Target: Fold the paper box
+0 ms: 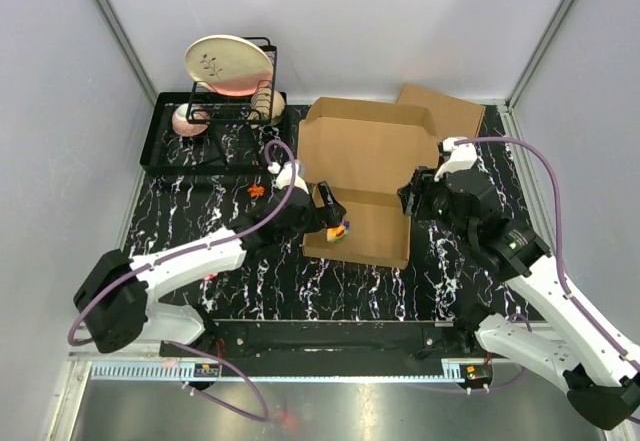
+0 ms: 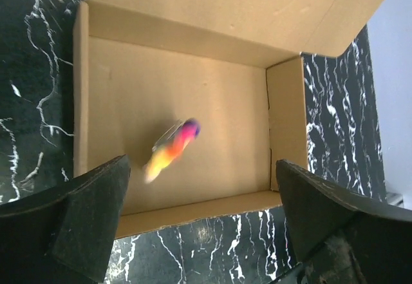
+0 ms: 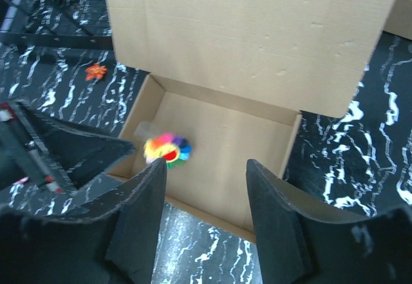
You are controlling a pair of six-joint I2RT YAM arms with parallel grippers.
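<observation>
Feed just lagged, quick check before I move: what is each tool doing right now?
Left tool: open, holding nothing, over the paper box.
Right tool: open, holding nothing.

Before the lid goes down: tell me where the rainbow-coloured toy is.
In the top view, the rainbow-coloured toy is inside the paper box, near its left wall, right beside the left pincer.

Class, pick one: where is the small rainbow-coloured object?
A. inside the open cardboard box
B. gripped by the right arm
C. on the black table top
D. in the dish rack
A: the rainbow-coloured object shows within the walls of the paper box, whose lid stands open.
</observation>
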